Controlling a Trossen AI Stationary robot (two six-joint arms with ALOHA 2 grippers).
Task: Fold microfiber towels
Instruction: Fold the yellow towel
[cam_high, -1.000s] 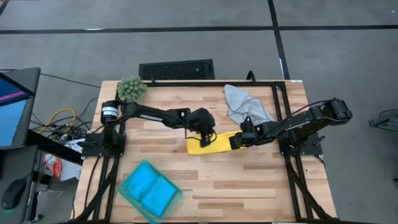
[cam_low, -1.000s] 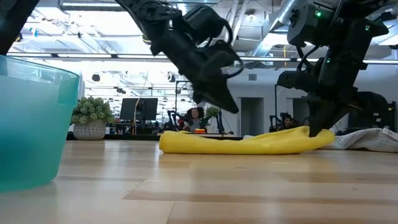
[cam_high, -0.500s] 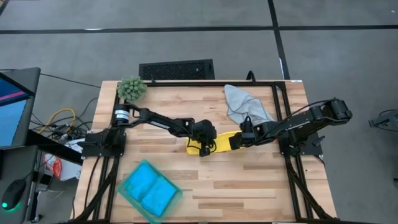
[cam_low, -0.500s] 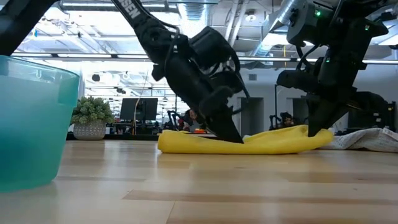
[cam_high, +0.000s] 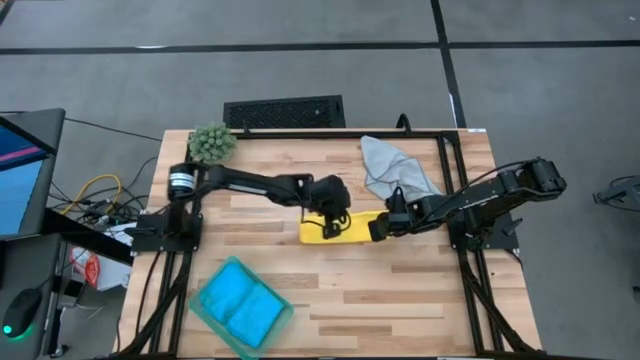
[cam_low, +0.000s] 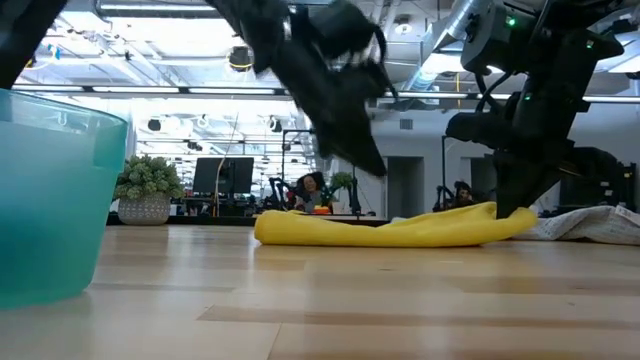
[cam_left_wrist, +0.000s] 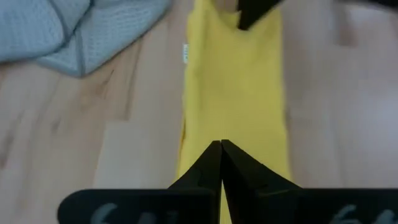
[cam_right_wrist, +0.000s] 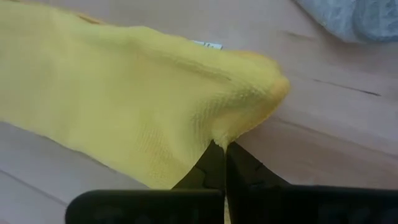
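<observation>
In the teal bin (cam_high: 205, 318) at the bench's (cam_high: 400, 300) near left, two folded blue towels (cam_high: 240, 305) look done. Mid-bench, the yellow towel (cam_high: 345, 228) lies half-folded: the left hand (cam_high: 331, 226) hovers closed and empty above it, the right hand (cam_high: 380, 228) pinches its end. The grey towel (cam_high: 395, 168) waits crumpled.

The left dark two-finger gripper (cam_high: 333, 226) is held raised above the table near its middle, fingers pressed together with nothing between them, its arm stretched across from the left side. The right dark two-finger gripper (cam_high: 379, 228) is set low at table level, fingers pinched tight, with its arm reaching in from the right edge.
</observation>
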